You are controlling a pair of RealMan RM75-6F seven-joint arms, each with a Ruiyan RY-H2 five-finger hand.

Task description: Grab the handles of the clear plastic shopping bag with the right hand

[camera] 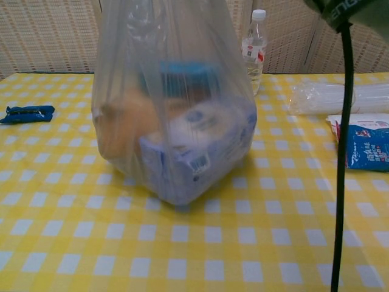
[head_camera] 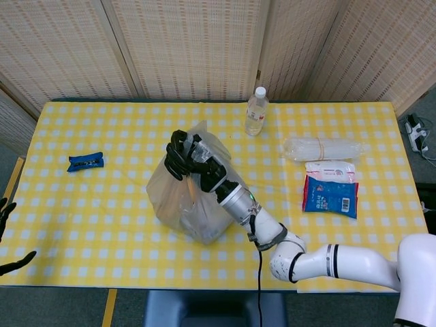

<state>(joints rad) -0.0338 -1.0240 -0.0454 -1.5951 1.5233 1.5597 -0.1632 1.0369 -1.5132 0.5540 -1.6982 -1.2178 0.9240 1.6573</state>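
The clear plastic shopping bag (head_camera: pixel 187 197) stands mid-table, filled with an orange item, a blue-lidded item and a white pack. My right hand (head_camera: pixel 189 158) is closed around the gathered handles at the bag's top, pulling them upward. In the chest view the bag (camera: pixel 173 115) rises past the top edge, so the hand itself is out of that frame; only a bit of my right arm and its black cable (camera: pixel 341 152) show. My left hand (head_camera: pixel 8 235) appears as dark fingertips at the far left edge, spread apart and holding nothing.
A water bottle (head_camera: pixel 256 111) stands at the back. A clear wrapped roll (head_camera: pixel 320 148) and a blue-red packet (head_camera: pixel 331 193) lie to the right. A small blue wrapper (head_camera: pixel 85 161) lies at the left. The yellow checked tablecloth (head_camera: pixel 102 225) covers the table.
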